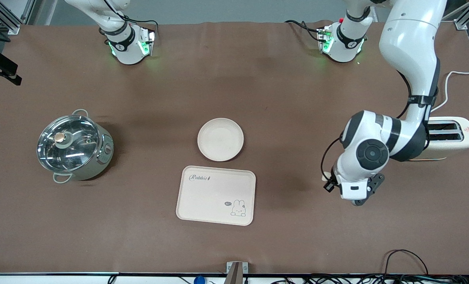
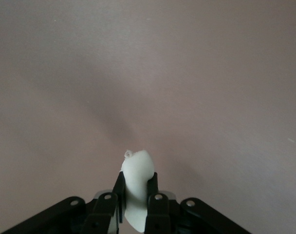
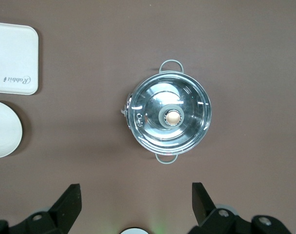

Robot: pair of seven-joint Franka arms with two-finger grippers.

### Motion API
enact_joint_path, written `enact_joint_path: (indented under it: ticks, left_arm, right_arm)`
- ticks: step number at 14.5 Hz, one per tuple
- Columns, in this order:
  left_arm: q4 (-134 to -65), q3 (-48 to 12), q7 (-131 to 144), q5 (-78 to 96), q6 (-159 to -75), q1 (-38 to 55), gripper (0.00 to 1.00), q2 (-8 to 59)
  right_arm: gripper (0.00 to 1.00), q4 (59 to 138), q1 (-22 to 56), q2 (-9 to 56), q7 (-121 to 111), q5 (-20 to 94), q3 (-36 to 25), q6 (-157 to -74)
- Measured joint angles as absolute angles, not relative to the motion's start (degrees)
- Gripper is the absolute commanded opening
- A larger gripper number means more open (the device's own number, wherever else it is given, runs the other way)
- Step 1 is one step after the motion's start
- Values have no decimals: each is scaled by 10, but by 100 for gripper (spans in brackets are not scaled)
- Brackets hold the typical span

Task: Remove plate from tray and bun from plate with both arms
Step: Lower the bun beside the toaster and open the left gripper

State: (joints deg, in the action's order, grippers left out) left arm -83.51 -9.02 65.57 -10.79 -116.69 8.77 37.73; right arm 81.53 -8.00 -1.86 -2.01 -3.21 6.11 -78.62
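The round cream plate (image 1: 220, 139) lies on the table mid-way between the arms, just farther from the front camera than the rabbit tray (image 1: 216, 195); its edge shows in the right wrist view (image 3: 2, 129). My left gripper (image 1: 328, 179) hangs over bare table between the tray and the toaster and is shut on the pale bun (image 2: 137, 183), of which a sliver shows in the front view (image 1: 326, 176). My right gripper (image 3: 137, 197) is open and empty, high over the table near the pot; it shows at the left edge of the front view.
A steel pot with a glass lid (image 1: 73, 145) stands toward the right arm's end and also shows in the right wrist view (image 3: 170, 117). A cream toaster (image 1: 451, 136) stands toward the left arm's end, partly under the left arm. The tray corner shows in the right wrist view (image 3: 14, 58).
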Motion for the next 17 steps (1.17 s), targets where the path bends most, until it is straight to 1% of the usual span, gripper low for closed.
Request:
enact_joint_path:
  ticks: [2,3,4,5,7,9,11,14,17]
  left_arm:
    - [-838,-90,649,-108,-1186,70,20,404]
    - [-839,-90,646,-108,-1198,60,24,418]
    - [-839,-90,642,-108,-1210,50,32,431]
    - [-840,-90,638,-108,-1221,42,46,441]
    - [-841,-91,632,-108,-1236,34,61,453]
    - [-841,-93,632,-108,-1238,34,86,454]
    - [-841,-94,632,-108,-1239,34,99,452]
    - [-834,-96,632,-107,-1241,34,100,439]
    - [-830,-98,622,-107,-1233,34,100,400]
  right_arm:
    - [100,836,-80,-19,-20,-32,57,-817]
    - [100,854,-80,-19,-20,-32,57,-839]
    - [100,870,-80,-18,-20,-32,57,-855]
    - [100,880,-80,-18,-20,-32,57,-863]
    - [100,885,-80,-18,-20,-32,54,-865]
    - [100,885,-80,-21,-20,-32,52,-865]
    - [100,885,-78,-21,-19,-32,46,-862]
    - [100,885,-78,-21,-19,-30,35,-862]
    - [100,888,-79,-21,-18,-11,28,-860]
